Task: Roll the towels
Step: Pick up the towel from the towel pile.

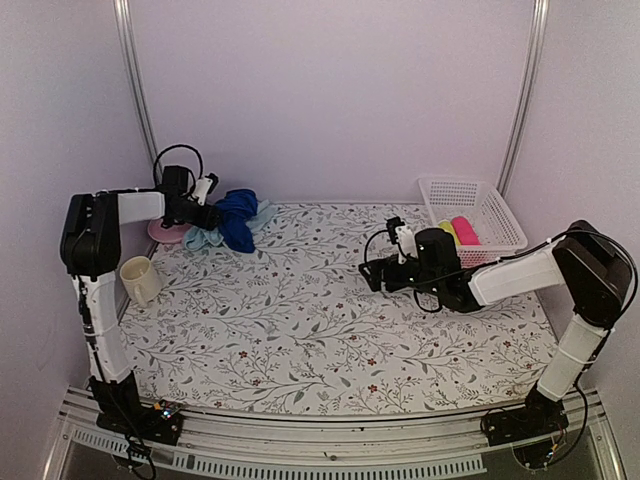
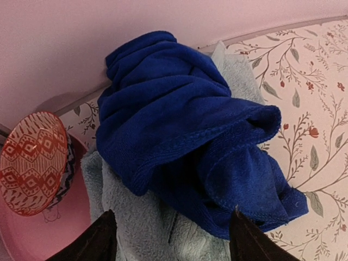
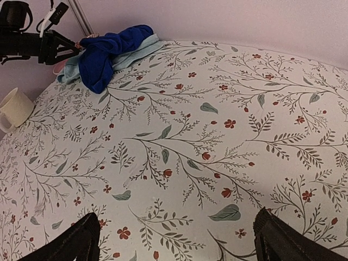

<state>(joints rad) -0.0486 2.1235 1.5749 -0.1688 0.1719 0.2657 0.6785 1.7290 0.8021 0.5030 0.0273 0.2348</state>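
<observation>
Towels (image 1: pixel 228 225) lie heaped in the far left corner of the floral tabletop (image 1: pixel 300 330). The left arm (image 1: pixel 90 240) reaches along the left edge to that heap. The right arm (image 1: pixel 520 275) stretches from the right edge toward the middle of the tabletop. A white mesh basket (image 1: pixel 440 195) stands in the far right corner.

In the heap, the royal blue towel (image 2: pixel 185 130) is bunched on top of the pale aqua towel (image 2: pixel 133 217), which spreads beneath and beside it. The left gripper (image 2: pixel 173 212) is at the heap with its fingers spread, cloth of both towels between them. Whether the pads touch the cloth cannot be told. The right gripper (image 3: pixel 176 215) hangs low over bare tabletop, fingers wide apart and holding nothing.

A pink plate (image 1: pixel 165 232) sits against the heap on its left-edge side. A cream mug (image 1: pixel 140 278) stands at the left edge, nearer than the heap. A pink roll (image 1: pixel 465 231) and a yellow one (image 1: pixel 449 232) lie in the basket.
</observation>
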